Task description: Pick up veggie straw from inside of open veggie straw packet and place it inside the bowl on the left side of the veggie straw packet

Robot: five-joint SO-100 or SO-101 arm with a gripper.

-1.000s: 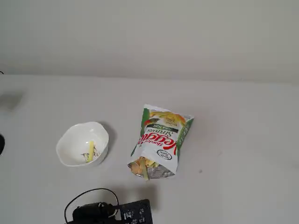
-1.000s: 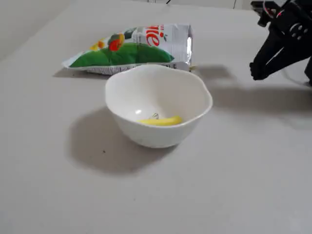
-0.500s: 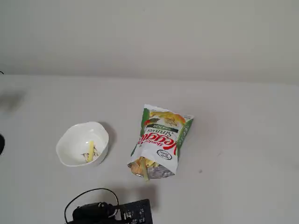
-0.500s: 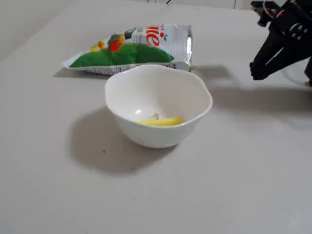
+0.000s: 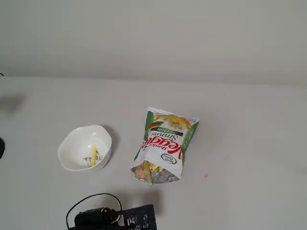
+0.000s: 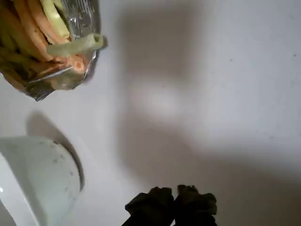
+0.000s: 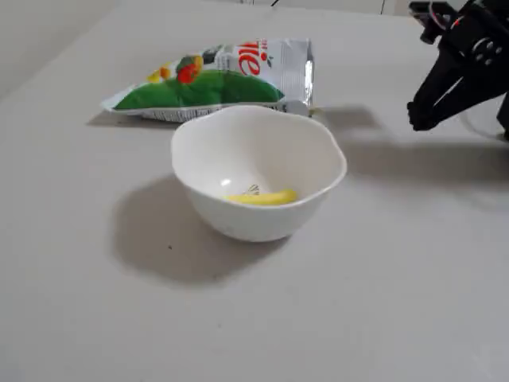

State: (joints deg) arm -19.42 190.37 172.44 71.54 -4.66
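A pale-yellow veggie straw point(image 5: 92, 155) point(image 7: 263, 197) lies on the bottom of the white wavy-rimmed bowl point(image 5: 72, 143) point(image 7: 318, 151). To the bowl's right in a fixed view lies the veggie straw packet point(image 5: 165, 143) point(image 7: 215, 79), its open silvery mouth toward the arm. Orange and yellow straws fill the mouth in the wrist view, and a pale green one point(image 6: 75, 45) sticks out. My gripper point(image 6: 173, 203) point(image 7: 419, 121) hovers over bare table, clear of packet and bowl point(image 6: 42, 179). Its fingertips are shut together with nothing between them.
The black arm point(image 5: 115, 218) with a looping cable sits at the near table edge in a fixed view, below the bowl and packet. The table point(image 5: 240, 143) is plain pale grey; a wall rises behind it.
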